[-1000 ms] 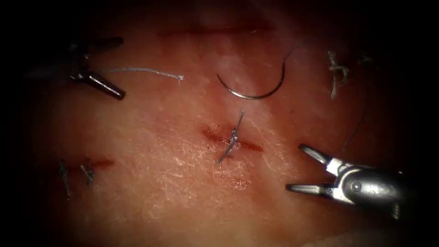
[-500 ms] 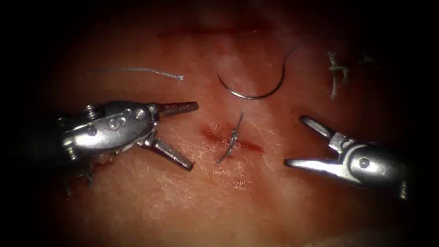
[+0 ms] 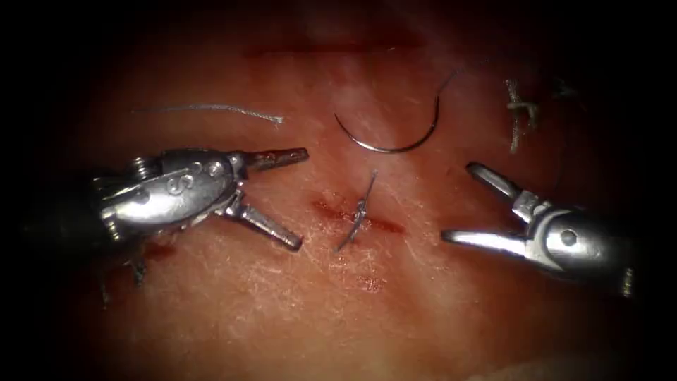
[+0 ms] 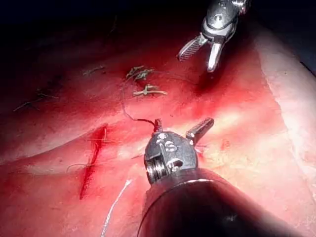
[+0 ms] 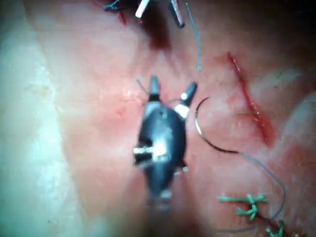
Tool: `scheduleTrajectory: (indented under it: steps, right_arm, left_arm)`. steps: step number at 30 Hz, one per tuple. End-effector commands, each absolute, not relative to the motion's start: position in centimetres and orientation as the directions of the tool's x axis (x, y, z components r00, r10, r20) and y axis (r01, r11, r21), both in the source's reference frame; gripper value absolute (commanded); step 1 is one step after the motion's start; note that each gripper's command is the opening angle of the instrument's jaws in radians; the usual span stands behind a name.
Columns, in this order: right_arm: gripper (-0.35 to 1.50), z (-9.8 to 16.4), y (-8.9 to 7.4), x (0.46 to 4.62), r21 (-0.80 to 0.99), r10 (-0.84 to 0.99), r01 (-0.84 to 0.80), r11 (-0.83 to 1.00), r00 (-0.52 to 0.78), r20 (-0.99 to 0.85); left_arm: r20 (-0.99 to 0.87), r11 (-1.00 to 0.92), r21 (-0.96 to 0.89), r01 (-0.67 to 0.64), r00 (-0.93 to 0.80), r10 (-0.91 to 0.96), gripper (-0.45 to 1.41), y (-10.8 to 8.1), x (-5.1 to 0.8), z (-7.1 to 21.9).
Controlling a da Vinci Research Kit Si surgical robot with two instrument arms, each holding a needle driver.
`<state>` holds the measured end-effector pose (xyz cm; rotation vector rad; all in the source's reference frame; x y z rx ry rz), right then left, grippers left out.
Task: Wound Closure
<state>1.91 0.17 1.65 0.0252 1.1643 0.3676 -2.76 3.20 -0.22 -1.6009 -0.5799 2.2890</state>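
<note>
The cut in the tissue carries one knotted stitch with short thread ends. The curved needle lies flat on the tissue behind the cut, held by neither tool, not in the tissue; its dark thread runs off from its right end. My left tool hovers just left of the cut, jaws open and empty. My right tool hovers right of the cut, jaws open wide, holding nothing. The right wrist view shows the right tool open beside the needle.
A cut piece of pale thread lies on the tissue at the back left. A knotted thread scrap lies at the back right. An older stitched cut sits under the left tool's shaft. A long shallow cut runs along the back.
The left tool swung in from the back left to just left of the cut, then settled. The right tool moved slightly towards the back. Needle and stitch have not moved.
</note>
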Motion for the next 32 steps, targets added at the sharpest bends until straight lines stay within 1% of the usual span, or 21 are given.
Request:
scheduleTrajectory:
  steps: [1, 7, 9, 12, 13, 16, 21, 32]
  right_arm:
    - [1.30, 1.70, 0.12, 1.92, 0.208, 0.292, -0.264, 0.942, 0.340, -0.894]
    - [1.30, 1.80, 0.04, 1.88, 0.215, 0.299, -0.256, 0.942, 0.355, -0.886]
    - [1.23, 1.82, 0.03, 1.88, 0.253, 0.336, -0.259, 0.932, 0.357, -0.872]
    - [1.03, 1.81, 0.04, 1.86, 0.413, 0.486, -0.275, 0.868, 0.311, -0.817]
    - [0.98, 1.80, 0.05, 1.86, 0.428, 0.497, -0.266, 0.864, 0.308, -0.811]
    - [0.98, 1.77, 0.05, 1.84, 0.432, 0.497, -0.257, 0.865, 0.310, -0.810]
    - [1.08, 1.76, 0.05, 1.82, 0.411, 0.481, -0.265, 0.872, 0.320, -0.816]
    - [1.08, 1.77, -0.01, 1.82, 0.393, 0.462, -0.257, 0.883, 0.321, -0.827]
  left_arm:
    - [-0.825, -0.877, -0.480, -0.004, -0.340, 0.452, 0.81, 3.21, -2.82, -0.16]
    - [-0.828, -0.878, -0.478, -0.004, -0.332, 0.452, 0.79, 3.23, -2.79, -0.14]
    - [-0.829, -0.879, -0.476, -0.007, -0.330, 0.451, 0.77, 3.22, -2.78, -0.14]
    - [-0.839, -0.891, -0.454, -0.014, -0.329, 0.433, 0.71, 3.18, -2.76, -0.12]
    - [-0.842, -0.895, -0.447, -0.018, -0.330, 0.427, 0.69, 3.17, -2.76, -0.11]
    - [-0.850, -0.904, -0.428, -0.017, -0.333, 0.409, 0.69, 3.14, -2.78, -0.09]
    - [-0.850, -0.904, -0.428, -0.015, -0.333, 0.408, 0.69, 3.13, -2.76, -0.09]
    - [-0.853, -0.907, -0.421, -0.013, -0.334, 0.400, 0.69, 3.10, -2.73, -0.01]
